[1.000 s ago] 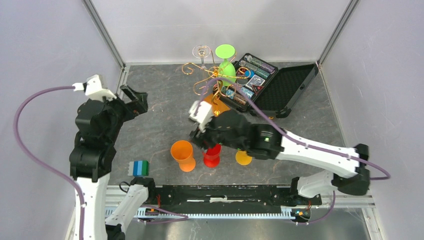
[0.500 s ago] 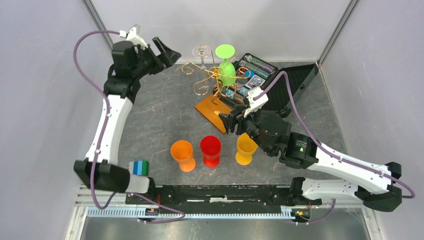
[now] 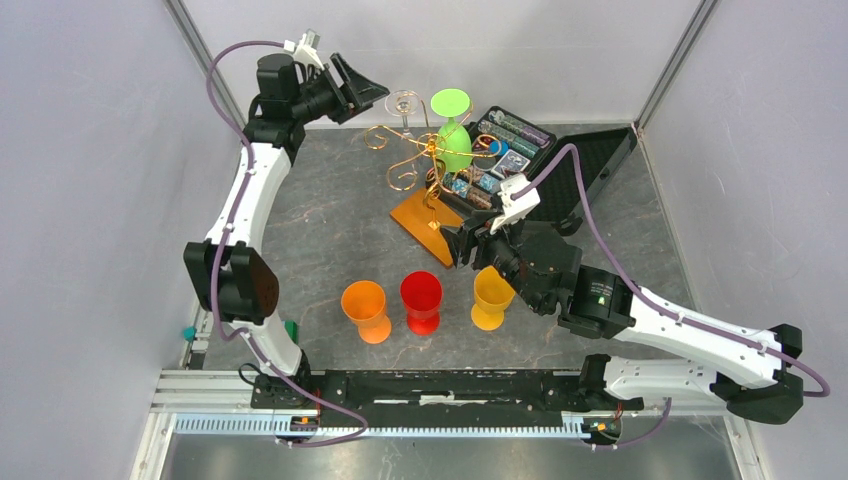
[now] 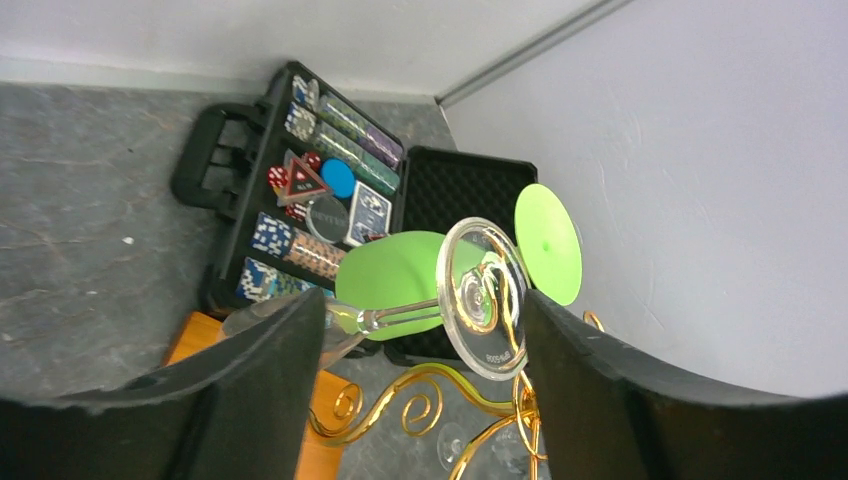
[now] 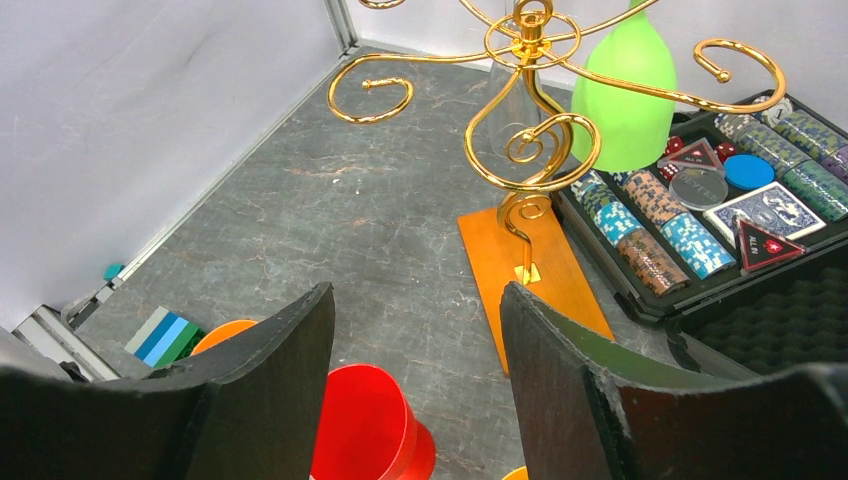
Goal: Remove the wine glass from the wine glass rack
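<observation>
Nearest on the worktop: orange cup, red cup and yellow cup in a row. Behind: right claw, spread, empty, facing the wine glass rack. On the rack's far arms: green wine glass and clear wine glass, inverted. Just beside the rack: open black case holding poker chips, cards and dice. Farthest: left claw, spread just short of the clear wine glass's stem.

wine glass rack: gold wire, base orange-brown wood. wine glass clear, second glass lime green. Cups: orange cup, red cup, yellow cup. case black, chips inside striped blue, green, brown. worktop dark grey, pale marbled veins.
</observation>
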You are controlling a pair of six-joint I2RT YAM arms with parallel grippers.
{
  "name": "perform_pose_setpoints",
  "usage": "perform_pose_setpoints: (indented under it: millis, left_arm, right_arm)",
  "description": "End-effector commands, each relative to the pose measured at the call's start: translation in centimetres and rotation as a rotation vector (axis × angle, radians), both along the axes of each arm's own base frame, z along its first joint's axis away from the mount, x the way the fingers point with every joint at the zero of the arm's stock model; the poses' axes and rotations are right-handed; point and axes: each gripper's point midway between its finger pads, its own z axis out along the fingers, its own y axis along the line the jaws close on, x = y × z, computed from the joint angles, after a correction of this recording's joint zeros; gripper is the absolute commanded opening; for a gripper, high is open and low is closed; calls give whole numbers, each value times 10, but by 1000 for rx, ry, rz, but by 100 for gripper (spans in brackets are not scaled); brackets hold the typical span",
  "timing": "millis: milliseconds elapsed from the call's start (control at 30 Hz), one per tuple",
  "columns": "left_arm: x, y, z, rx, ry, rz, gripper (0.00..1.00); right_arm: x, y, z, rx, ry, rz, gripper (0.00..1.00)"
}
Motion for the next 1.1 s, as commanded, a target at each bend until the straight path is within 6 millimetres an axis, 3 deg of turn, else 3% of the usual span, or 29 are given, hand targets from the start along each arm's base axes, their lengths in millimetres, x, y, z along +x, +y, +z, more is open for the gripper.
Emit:
perform_pose_setpoints:
  millis: [0,267,500,933,1067]
  left_arm:
    - [-13,-14,38,-95,-70,-102,69]
    - [-5,-24,24,-187,51,-120,54]
    - [-2,-32,13,-179,86,-111,47]
    - [-16,-37,28,-183,57,-136,13]
    - [-17,-35,33,-173,37,-127,12]
  right_arm:
    - [2,-1,7,46,-1,-21,66]
    - [3,2,4,42,4,-20,66]
    - [3,1,1,44,7,-24,65]
    - [4,-2,-1,53,5,-34,65]
    - [3,-2,-2,54,7,-33,64]
